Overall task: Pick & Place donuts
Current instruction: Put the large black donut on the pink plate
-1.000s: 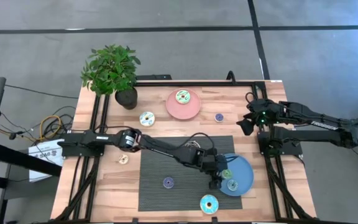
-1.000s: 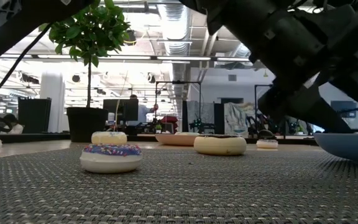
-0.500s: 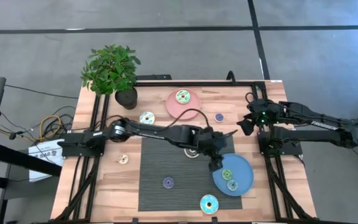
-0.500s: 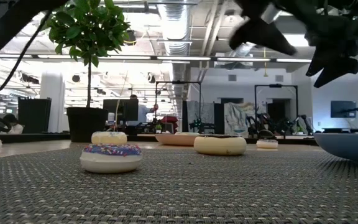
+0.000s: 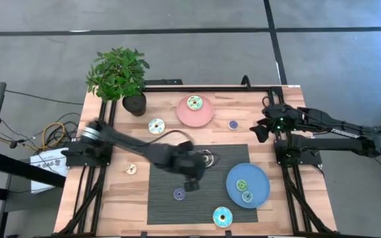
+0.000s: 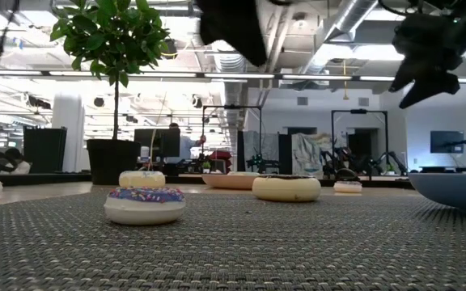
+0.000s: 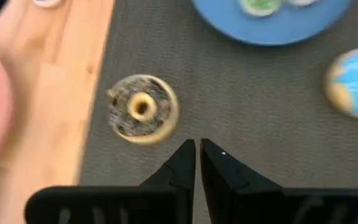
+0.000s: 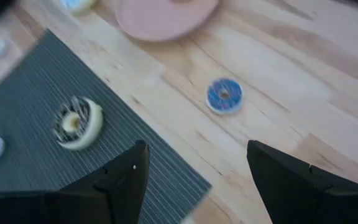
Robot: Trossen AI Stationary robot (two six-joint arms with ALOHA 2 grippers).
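On the left of the desk (image 5: 111, 198) a small cream donut (image 5: 131, 169) lies on the wood. A white and blue donut (image 5: 156, 125) sits near the plant (image 5: 119, 74). The left gripper (image 5: 192, 183) hangs over the gray mat (image 5: 164, 198), its fingers (image 7: 185, 165) pressed together with nothing in them. Below it lies a purple donut (image 5: 179, 194), and a brown sprinkled donut (image 7: 143, 109) is close by. A green donut (image 5: 194, 102) rests on the pink plate (image 5: 184, 114). Two donuts sit on the blue plate (image 5: 262, 182), and a cyan donut (image 5: 222, 216) lies beside it. The right gripper (image 5: 258, 132) waits at the right edge, fingers (image 8: 124, 174) wide apart and empty.
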